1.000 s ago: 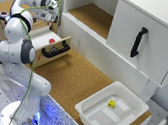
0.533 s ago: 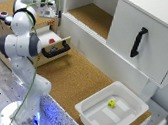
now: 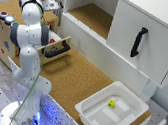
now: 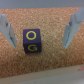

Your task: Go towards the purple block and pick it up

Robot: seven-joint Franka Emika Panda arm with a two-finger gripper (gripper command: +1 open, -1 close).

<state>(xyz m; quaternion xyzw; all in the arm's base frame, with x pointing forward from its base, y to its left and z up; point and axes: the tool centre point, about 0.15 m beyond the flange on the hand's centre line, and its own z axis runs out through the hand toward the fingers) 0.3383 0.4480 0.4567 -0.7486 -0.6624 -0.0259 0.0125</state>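
Seen from the wrist, the gripper (image 4: 36, 31) has its fingers (image 4: 6, 29) spread wide, one on each side of the purple block (image 4: 32, 41) — neither touching it. The block sits on cork board (image 4: 47, 62), a yellow letter on each visible face. A white tray (image 3: 91, 120) rests at the worktop's (image 3: 76, 79) near corner — a small yellow cube (image 3: 111, 104) inside.

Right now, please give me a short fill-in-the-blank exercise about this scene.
1. The purple block carries ____ letters.
2. In the wrist view, the block lies ____ the two fingers of the end effector.
3. The white tray holds a small ____ object.

Missing words: yellow; between; yellow
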